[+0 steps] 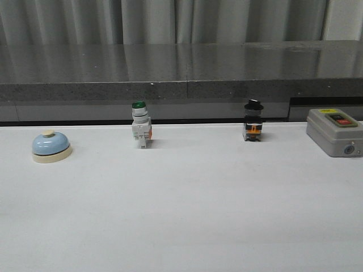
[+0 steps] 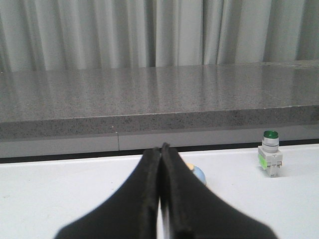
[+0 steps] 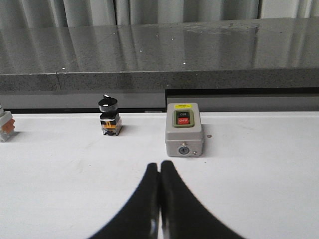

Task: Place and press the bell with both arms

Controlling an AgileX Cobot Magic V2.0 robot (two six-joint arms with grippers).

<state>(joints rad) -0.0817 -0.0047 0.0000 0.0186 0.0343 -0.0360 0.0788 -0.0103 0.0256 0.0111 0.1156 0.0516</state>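
Observation:
The light-blue dome bell (image 1: 51, 147) with cream base and cream button sits on the white table at the far left. In the left wrist view only a sliver of the bell (image 2: 198, 174) shows past my left gripper (image 2: 160, 147), which is shut with nothing in it and sits nearer the camera than the bell. My right gripper (image 3: 159, 164) is shut and empty too, over bare table in front of the grey box. Neither arm appears in the front view.
A green-capped white pushbutton switch (image 1: 140, 126) (image 2: 270, 155) and a black-capped switch (image 1: 253, 122) (image 3: 109, 117) stand near the table's back edge. A grey ON/OFF switch box (image 1: 333, 131) (image 3: 184, 129) sits at the right. A dark stone ledge (image 1: 181, 73) runs behind the table.

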